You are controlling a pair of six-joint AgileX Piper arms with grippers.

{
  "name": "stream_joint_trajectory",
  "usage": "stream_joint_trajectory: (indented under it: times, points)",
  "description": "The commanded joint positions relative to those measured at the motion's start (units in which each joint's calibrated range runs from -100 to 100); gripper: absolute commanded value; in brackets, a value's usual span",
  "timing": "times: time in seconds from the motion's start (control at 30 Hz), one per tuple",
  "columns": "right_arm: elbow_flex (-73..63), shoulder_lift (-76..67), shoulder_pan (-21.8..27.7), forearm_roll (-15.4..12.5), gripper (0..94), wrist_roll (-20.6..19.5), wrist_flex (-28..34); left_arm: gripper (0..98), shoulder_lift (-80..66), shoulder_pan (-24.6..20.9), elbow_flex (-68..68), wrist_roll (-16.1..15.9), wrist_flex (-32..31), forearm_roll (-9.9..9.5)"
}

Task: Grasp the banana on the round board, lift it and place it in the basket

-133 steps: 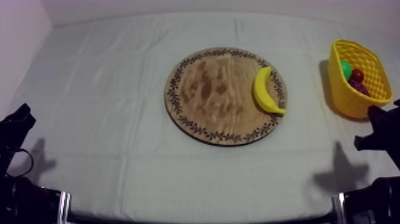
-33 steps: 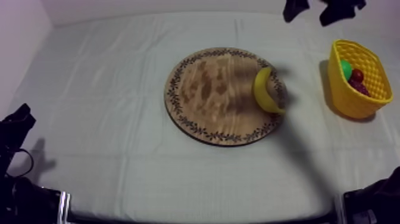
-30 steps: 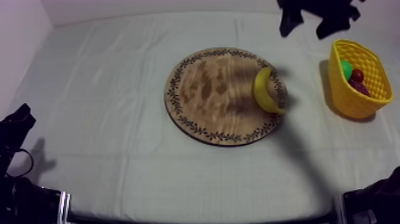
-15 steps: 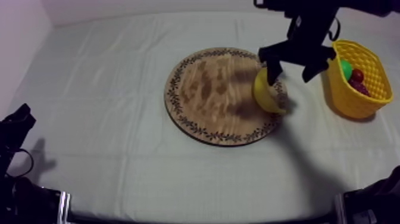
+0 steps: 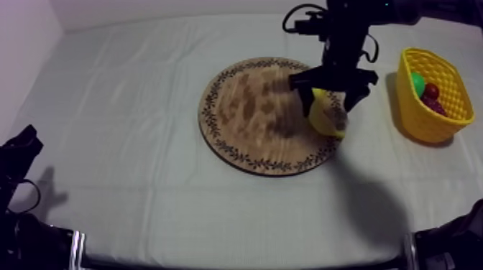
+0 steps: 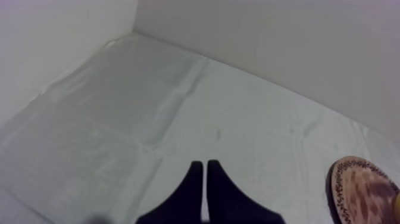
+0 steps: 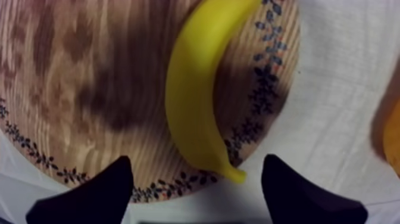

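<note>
right gripper [image 5: 325,95] spread wide over the banana [image 7: 196,101] on the wooden board [image 5: 244,108], yellow basket [image 5: 431,123] nearby, left gripper [image 6: 205,168] closed, empty, over the cloth [image 6: 178,107]

Shows streaky grain with darker blotches and a matt face: round wooden board with a dark patterned rim [image 5: 244,108]. Looks smooth, plastic and faintly glossy: curved yellow toy banana [image 7: 193,101]. Lies matt and soft, lightly creased: grey-white cloth [image 5: 129,143]. Seems moulded plastic with a slight sheen: yellow latticed basket [image 5: 424,126]. Black, smooth and matt on both right hand [image 7: 195,162] and left hand [image 6: 205,167].
</note>
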Motion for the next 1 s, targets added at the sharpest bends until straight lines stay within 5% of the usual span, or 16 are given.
stream_joint_trajectory:
  times: [0.0,0.57,0.97]
  points:
    - [-1.2,2.1,0.0,-0.3,63.0,-0.2,-0.2,0.1,0.0,0.0,0.0,0.0,0.0,-0.01]
    - [-9.3,12.2,0.9,-0.7,53.9,-0.2,-2.0,0.1,0.0,0.0,0.0,0.0,0.0,-0.01]
    - [-9.2,13.4,1.7,0.0,18.7,0.2,-6.0,0.1,0.0,0.0,0.0,0.0,0.0,-0.01]
